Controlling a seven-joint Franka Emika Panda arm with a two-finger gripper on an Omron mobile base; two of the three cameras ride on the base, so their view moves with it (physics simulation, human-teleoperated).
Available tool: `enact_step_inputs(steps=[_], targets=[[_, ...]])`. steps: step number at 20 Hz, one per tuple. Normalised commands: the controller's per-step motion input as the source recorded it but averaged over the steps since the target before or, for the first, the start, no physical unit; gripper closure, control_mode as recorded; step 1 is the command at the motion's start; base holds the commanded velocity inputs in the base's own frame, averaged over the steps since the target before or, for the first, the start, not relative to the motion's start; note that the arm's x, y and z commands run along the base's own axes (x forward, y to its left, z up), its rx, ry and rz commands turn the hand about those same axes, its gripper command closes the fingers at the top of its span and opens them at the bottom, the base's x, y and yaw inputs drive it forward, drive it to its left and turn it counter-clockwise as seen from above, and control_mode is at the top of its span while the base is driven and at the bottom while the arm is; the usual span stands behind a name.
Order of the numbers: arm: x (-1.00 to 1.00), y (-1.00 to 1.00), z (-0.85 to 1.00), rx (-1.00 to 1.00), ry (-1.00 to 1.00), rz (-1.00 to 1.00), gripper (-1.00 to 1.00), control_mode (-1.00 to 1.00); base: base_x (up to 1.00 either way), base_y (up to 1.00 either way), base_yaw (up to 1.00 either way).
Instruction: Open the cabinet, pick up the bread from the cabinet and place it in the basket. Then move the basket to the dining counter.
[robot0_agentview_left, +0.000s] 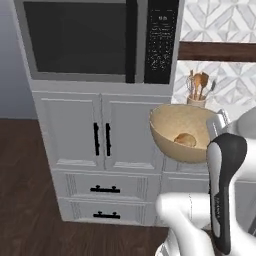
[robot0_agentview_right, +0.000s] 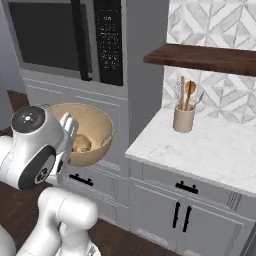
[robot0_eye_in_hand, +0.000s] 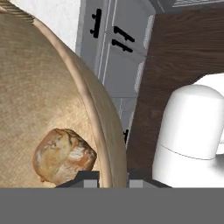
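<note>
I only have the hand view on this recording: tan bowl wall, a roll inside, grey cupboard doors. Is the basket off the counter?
Observer: Yes. In the left base view the basket hangs in the air in front of the grey cupboards, held at its rim by the gripper.
Operator: Anything left on the worktop?
Observer: A beige utensil cup with wooden utensils stands on the marble worktop.
Operator: And the shelf above it?
Observer: The dark wooden plank runs along the tiled wall above the cup; the bread lies in the basket.
</note>
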Motion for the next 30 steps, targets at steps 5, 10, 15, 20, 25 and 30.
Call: enact_step_inputs(steps=[5, 10, 15, 20, 25, 30], targets=[[0.0, 0.0, 0.0, 0.0, 0.0, 0.0, 1.0, 1.0, 0.0, 0.32, 0.99], [0.0, 0.0, 0.0, 0.0, 0.0, 0.0, 1.0, 1.0, 0.12, 0.45, 0.9], [0.0, 0.0, 0.0, 0.0, 0.0, 0.0, 1.0, 1.0, 0.98, 1.0, 0.37], [0.0, 0.0, 0.0, 0.0, 0.0, 0.0, 1.0, 1.0, 1.0, 1.0, 0.17], [0.0, 0.0, 0.0, 0.0, 0.0, 0.0, 1.0, 1.0, 1.0, 1.0, 0.0], [0.0, 0.0, 0.0, 0.0, 0.0, 0.0, 1.0, 1.0, 1.0, 1.0, 0.03]])
